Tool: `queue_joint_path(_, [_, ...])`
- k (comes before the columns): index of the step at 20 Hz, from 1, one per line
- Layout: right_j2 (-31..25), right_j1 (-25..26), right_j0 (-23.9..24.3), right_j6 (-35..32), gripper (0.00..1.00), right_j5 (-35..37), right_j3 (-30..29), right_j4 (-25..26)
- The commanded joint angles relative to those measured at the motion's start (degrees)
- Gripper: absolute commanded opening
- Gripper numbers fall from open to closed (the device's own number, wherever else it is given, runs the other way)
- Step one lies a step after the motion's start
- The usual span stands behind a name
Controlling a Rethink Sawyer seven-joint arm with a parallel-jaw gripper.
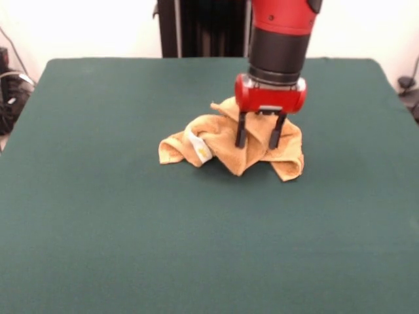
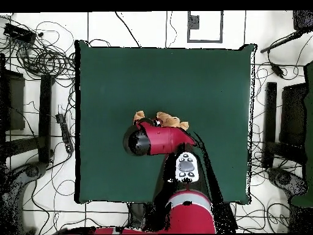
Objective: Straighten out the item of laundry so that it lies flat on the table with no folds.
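Note:
The orange-yellow towel (image 1: 229,145) lies crumpled in a bunched heap near the middle of the dark green table (image 1: 131,229), with its white tag (image 1: 198,147) showing on the left fold. My gripper (image 1: 260,142) hangs straight above the heap's right part, its two black fingers (image 1: 241,131) spread apart and reaching down onto the cloth. It holds nothing that I can see. In the overhead view the red arm (image 2: 160,139) covers most of the towel (image 2: 168,119); only its far edge shows.
The table's edges lie far from the towel on all sides. Cables and dark equipment (image 2: 36,55) lie on the floor around the table. The robot's pedestal (image 1: 196,26) stands behind the far edge.

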State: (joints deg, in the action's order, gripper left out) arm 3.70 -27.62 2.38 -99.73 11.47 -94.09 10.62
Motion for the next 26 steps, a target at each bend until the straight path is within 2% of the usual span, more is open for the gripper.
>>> queue_joint_path(1, [-3.87, -2.07, -1.86, -7.27, 1.0, 10.25, -4.8, -2.67])
queue_joint_path(5, [-4.39, -2.21, -1.23, -6.76, 1.0, 10.01, -5.06, -1.91])
queue_joint_path(18, [-4.67, 1.48, 0.43, -7.96, 1.0, 2.85, -5.28, -0.42])
queue_joint_path(26, [-4.85, 1.32, 0.74, -8.63, 1.0, 3.81, -5.53, -1.47])
